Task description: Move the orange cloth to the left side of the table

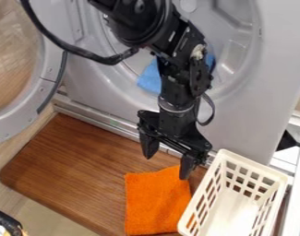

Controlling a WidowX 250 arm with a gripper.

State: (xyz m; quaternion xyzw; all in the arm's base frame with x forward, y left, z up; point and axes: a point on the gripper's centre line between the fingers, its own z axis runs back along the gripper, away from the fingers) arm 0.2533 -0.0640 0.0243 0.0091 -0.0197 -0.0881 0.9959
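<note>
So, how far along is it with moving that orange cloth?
Nothing looks done: the orange cloth lies on the right of the wooden board, beside the white basket. The claw hangs open near the cloth's far edge, holding nothing. Grasping it and taking it left remain.

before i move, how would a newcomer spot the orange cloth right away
Find the brown wooden board in front of the pale machine. On it, close beside the white basket, lies a flat, roughly rectangular orange cloth. The other cloth, up in the machine, is blue.
</note>
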